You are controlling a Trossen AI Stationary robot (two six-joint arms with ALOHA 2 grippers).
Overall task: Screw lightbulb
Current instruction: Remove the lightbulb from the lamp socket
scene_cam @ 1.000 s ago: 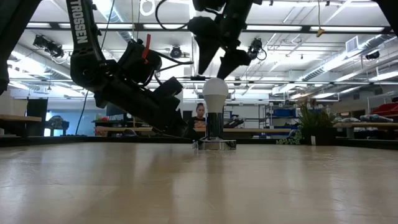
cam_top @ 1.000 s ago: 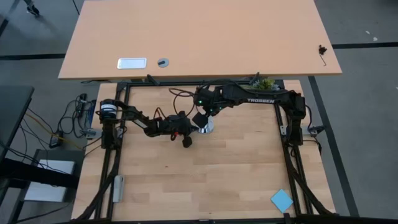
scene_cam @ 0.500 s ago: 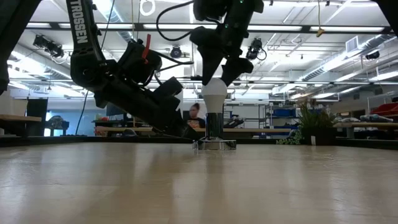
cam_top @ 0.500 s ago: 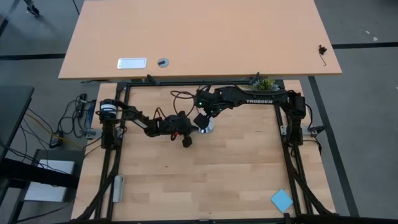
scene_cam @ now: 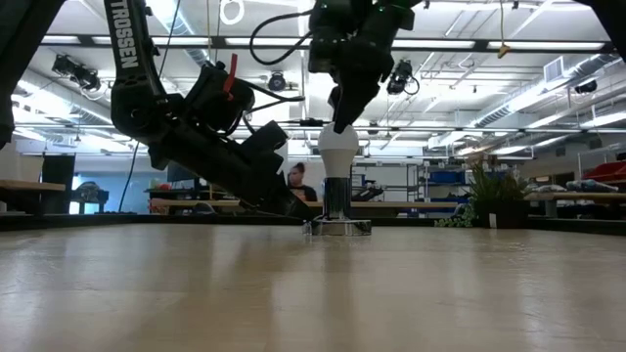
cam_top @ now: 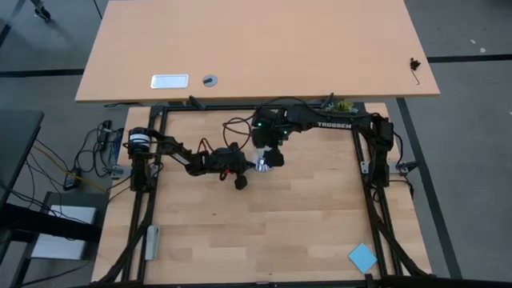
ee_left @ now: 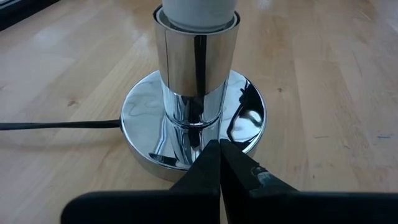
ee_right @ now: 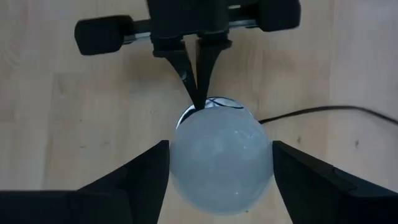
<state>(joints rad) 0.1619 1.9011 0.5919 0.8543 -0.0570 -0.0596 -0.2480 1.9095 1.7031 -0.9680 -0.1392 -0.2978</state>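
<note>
Right jaws astride upright lightbulb (scene_cam: pixel 338 147), screw end down.

The socket base (ee_left: pixel 194 118) is mirror-bright polished metal; the lightbulb (ee_right: pixel 220 159) in it looks frosted and matt; the table (ee_left: pixel 329 74) beneath is pale smooth wood.

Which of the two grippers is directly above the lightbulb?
The right gripper: its fingers straddle the lightbulb from above, while the left gripper is low, shut against the socket base.

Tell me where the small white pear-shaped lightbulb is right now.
The lightbulb stands upright in the shiny silver socket base near the table's middle, between the right gripper's fingers, with the left gripper shut against the base.
</note>
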